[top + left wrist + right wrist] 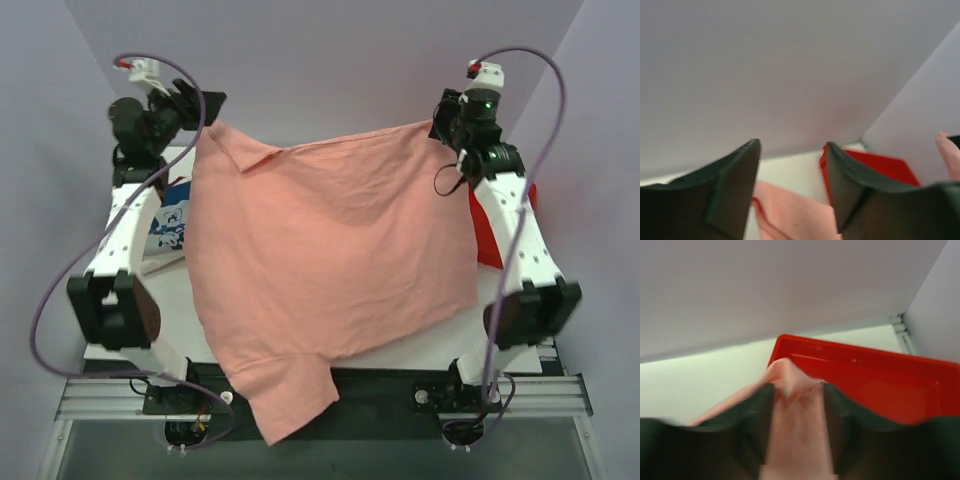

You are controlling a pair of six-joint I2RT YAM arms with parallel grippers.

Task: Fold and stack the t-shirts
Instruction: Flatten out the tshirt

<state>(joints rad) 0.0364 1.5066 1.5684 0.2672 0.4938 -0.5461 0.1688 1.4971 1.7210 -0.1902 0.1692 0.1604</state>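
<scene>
Over the bench (175, 300), one salmon-pink shirt (330, 240) hung spread. Its upper edge ran straight across from the left pincer (205, 112) to the right pincer (440, 122), and its body fell below both toward the arm bases. Neither arm was nearer, as each was letting go of one top corner. The right was opening around a bunch of pink cloth in its own view. The left's release I judged from its own view, since its fingers looked parted there. Below the right pincer lay one red tray (492, 235). Below the left pincer lay one navy printed shirt (172, 225), partly hidden. The next move likely called for letting the shirt fall onto the bench.
</scene>
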